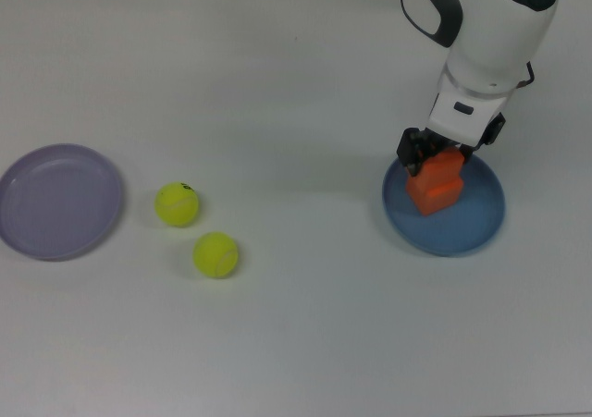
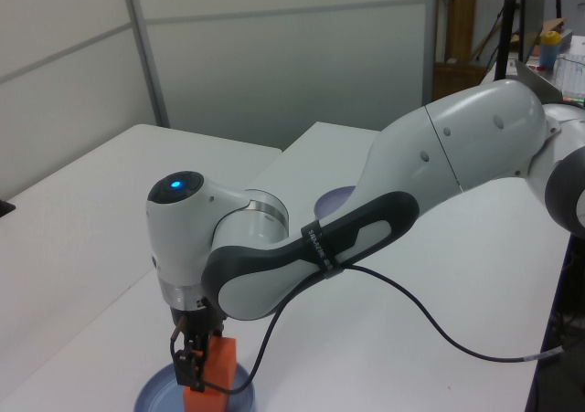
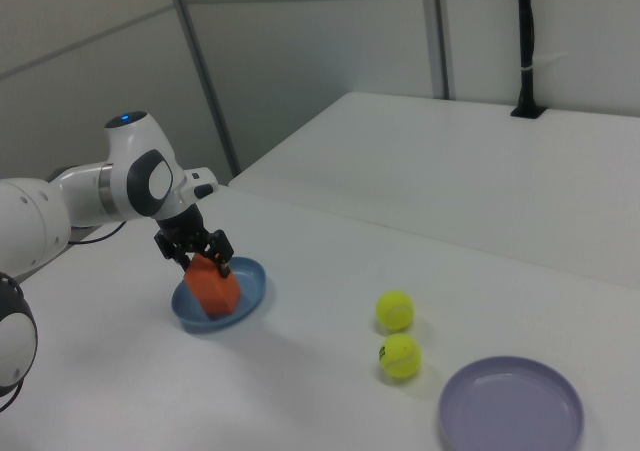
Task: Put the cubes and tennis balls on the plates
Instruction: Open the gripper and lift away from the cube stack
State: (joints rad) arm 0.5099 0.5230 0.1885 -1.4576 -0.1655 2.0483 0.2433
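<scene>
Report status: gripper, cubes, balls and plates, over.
Gripper over the blue plate, around the upper cube. Cubes stacked on that plate. Both tennis balls on the table; lavender plate bare. Nothing in the way.
</scene>
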